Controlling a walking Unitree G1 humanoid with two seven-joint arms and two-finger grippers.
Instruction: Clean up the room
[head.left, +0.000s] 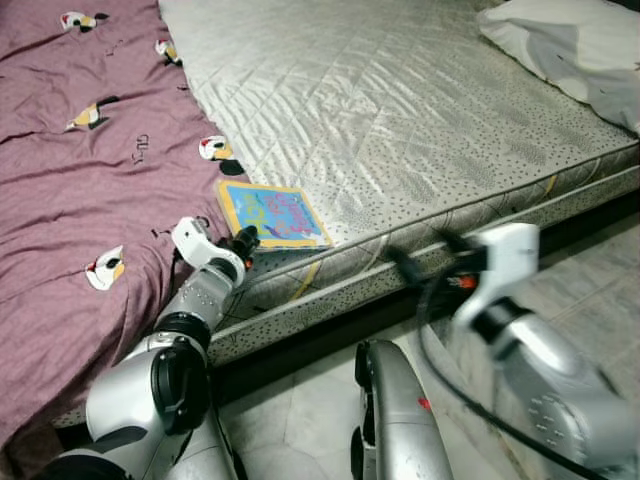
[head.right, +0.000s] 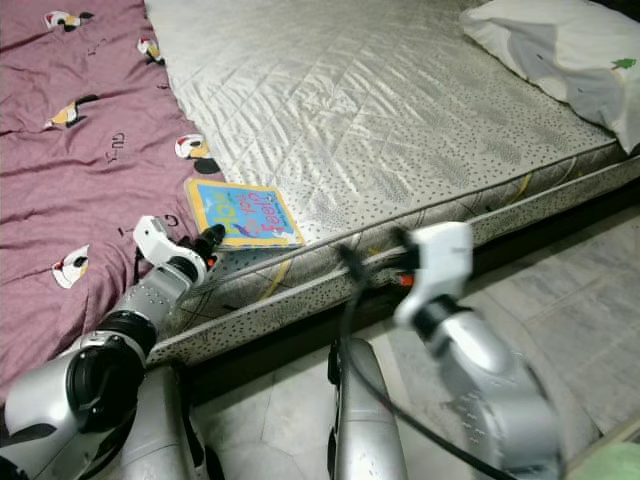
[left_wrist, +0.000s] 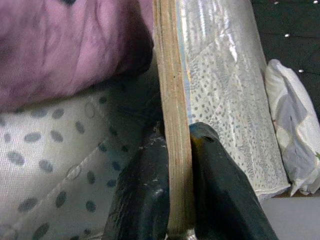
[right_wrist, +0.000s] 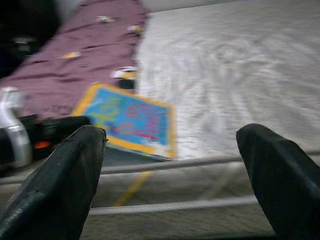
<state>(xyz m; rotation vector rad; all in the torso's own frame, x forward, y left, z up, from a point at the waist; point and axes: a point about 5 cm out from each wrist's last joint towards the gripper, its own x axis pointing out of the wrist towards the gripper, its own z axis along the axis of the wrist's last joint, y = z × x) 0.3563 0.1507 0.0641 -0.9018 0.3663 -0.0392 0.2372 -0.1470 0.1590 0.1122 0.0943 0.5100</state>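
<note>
left gripper (head.left: 243, 243) clamped on near corner of book (head.left: 272, 214), which is held tilted up at mattress (head.left: 400, 130) edge beside purple blanket (head.left: 70, 170). right gripper (right_wrist: 170, 170) spread wide, empty, facing bed side (blurred). we judge thin corner pinch risky: book may pivot, slip out, drop to floor (head.left: 300, 420).

Book (head.left: 272, 214) at mattress (head.left: 400, 120) edge; blanket (head.left: 80, 180) left; pillow (head.left: 575, 45), probably, far right.
</note>
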